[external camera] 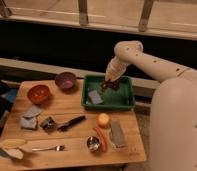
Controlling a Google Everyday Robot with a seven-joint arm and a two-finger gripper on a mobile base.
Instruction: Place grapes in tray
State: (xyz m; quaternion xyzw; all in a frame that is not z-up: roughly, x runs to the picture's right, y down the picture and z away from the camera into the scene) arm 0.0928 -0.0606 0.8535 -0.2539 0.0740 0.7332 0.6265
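The green tray (85,96) sits at the back right of the wooden table. The grapes (111,87) show as a small dark reddish cluster over the tray. My gripper (110,80) points down right over the grapes, at the end of the white arm (142,55) that reaches in from the right. I cannot tell whether the gripper touches the grapes or stands just above them.
A blue-grey sponge (95,97) lies in the tray's left half. On the table are a purple bowl (65,80), an orange bowl (38,93), an orange fruit (103,120), a carrot (100,139), a metal cup (93,144), a black-handled tool (71,123) and a fork (46,148).
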